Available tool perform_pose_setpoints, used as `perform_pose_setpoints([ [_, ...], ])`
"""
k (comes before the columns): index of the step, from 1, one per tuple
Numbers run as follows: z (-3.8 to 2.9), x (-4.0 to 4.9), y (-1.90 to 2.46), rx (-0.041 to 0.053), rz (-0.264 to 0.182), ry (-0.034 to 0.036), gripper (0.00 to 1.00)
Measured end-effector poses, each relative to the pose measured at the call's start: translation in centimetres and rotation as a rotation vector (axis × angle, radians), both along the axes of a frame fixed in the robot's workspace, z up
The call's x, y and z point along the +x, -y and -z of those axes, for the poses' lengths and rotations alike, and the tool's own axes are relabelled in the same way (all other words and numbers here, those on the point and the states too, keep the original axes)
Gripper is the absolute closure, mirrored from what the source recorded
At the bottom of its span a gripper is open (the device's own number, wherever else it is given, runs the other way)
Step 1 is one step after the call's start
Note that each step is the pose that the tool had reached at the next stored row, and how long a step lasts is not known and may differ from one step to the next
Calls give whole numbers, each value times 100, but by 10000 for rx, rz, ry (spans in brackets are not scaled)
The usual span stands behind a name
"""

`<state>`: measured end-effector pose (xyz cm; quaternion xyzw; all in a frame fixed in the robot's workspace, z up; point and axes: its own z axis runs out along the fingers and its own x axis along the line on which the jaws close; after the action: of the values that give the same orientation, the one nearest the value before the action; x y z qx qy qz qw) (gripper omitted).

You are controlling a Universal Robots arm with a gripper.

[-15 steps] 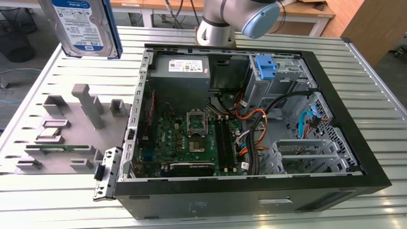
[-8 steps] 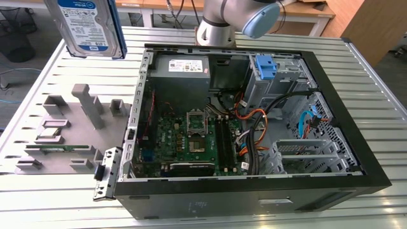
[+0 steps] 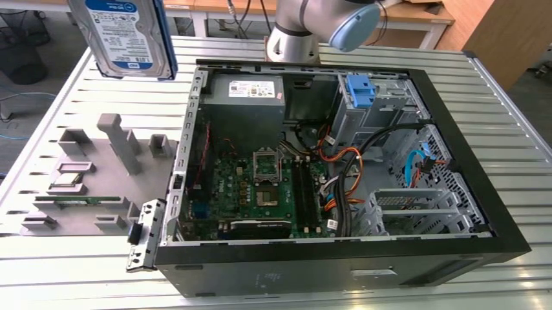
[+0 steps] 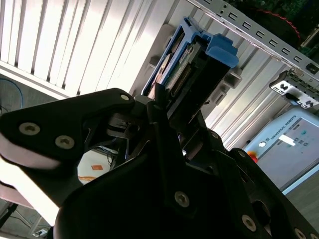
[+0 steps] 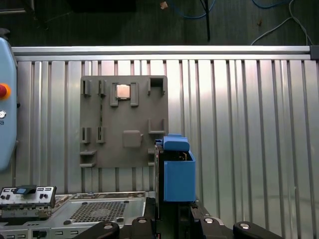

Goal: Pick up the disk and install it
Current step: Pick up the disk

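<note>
Claw [image 4: 177, 112] clamps disk [image 3: 125, 35], held high over slatted table [image 3: 69, 97].

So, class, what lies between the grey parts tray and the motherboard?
The case's metal side wall, standing upright between them, in the exterior view.

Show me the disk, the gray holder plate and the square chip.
disk [image 3: 125, 32]: exterior view, its label.
gray holder plate [image 5: 124, 117]: first wrist view, bare middle.
square chip [image 5: 122, 91]: first wrist view, its centre.

Robotics lab or workshop: slotted aluminium table [image 3: 77, 97], robot arm [image 3: 302, 32], opened computer case [image 3: 483, 194], grey parts fixture [image 5: 124, 117], teach pendant [image 4: 291, 144], floor cables [image 5: 199, 10].
</note>
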<state>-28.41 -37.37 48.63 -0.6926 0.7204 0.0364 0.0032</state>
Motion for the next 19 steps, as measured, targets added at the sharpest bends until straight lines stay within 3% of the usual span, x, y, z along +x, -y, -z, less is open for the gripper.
perform_pose_setpoints([
  [19, 1, 185, 0, 1, -1, 1, 65],
])
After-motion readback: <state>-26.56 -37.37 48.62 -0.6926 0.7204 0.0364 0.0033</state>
